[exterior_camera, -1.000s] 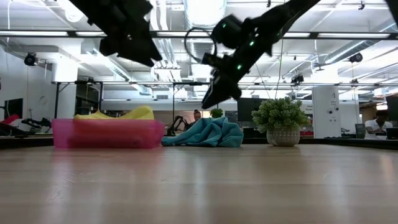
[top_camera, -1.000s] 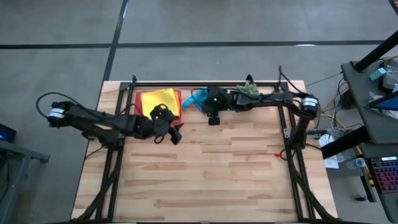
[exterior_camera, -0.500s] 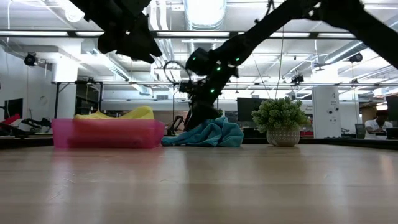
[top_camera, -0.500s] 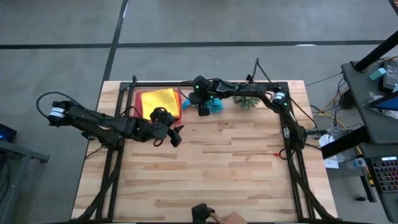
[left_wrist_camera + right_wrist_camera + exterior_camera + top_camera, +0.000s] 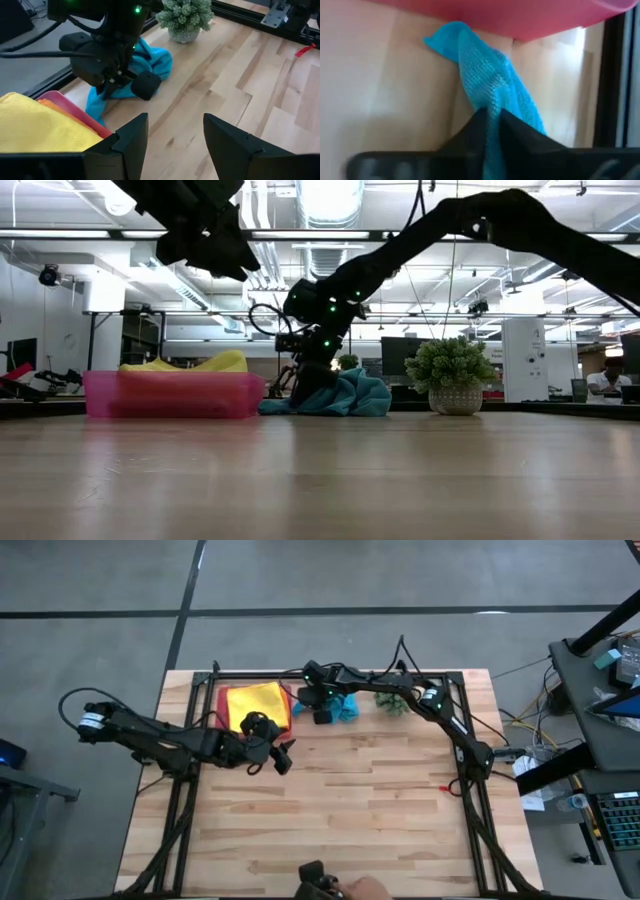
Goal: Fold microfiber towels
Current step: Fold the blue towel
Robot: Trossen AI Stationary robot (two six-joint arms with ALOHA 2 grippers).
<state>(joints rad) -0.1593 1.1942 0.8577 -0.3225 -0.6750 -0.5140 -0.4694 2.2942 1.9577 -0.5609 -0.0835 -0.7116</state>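
From above, the right gripper [image 5: 322, 712] is reaching to the far edge of the table [image 5: 340, 820], pressing down on the crumpled blue towel [image 5: 345, 708] just beside the pink tray [image 5: 219, 700]. A yellow towel [image 5: 256, 700] is lying flat in that tray, over an orange one [image 5: 285, 703] showing at its edge. The left gripper [image 5: 280, 755] is waiting near the tray's front.

At table height, the blue towel [image 5: 340, 394] is sitting bunched on the wood between the tray [image 5: 175, 395] and a plant [image 5: 449, 375].

The left wrist camera is showing its own fingers [image 5: 131, 135] parted and empty.

The right wrist camera is showing fingers [image 5: 479, 131] pinching a fold of blue cloth [image 5: 487, 80].

Judging by this, the tray towels look finished, while the blue one is only being picked up, its folding not yet begun.
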